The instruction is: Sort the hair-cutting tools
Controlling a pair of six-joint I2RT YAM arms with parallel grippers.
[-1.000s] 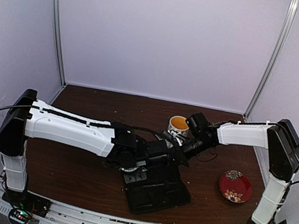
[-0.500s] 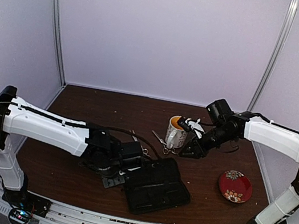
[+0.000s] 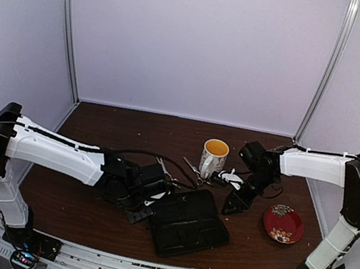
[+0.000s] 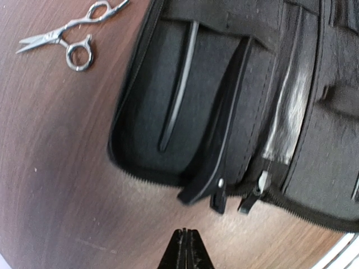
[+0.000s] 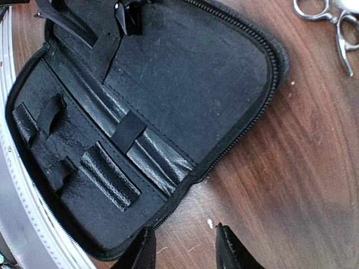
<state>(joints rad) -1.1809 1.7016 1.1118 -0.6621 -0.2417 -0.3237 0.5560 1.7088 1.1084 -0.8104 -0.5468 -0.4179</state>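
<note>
The black zippered case (image 3: 191, 228) lies open on the brown table (image 3: 118, 127), near the front edge between the 2 arms. No brand or lettering can be made out on its lining or elastic loops.

The left gripper (image 4: 187, 249) has its fingers pressed together on nothing and hangs over bare wood just off the case's left end. In its wrist view, 1 thin black clip (image 4: 178, 92) lies flat inside the case. A second black clip (image 4: 221, 140) lies slanted beside it, its hinged end poking over the zipper toward the table. 1 pair of silver scissors (image 4: 64, 36) lies on the wood, apart from the case.

From above, the other pair of scissors (image 3: 192, 170) rests just beside the base of the white patterned mug (image 3: 214, 156). The mug's print is too small to read.

The right gripper (image 5: 185, 252) has its fingers spread with nothing between them, over the table at the case's right edge. The red floral plate (image 3: 283, 224) sits to its right, well apart from the case.
</note>
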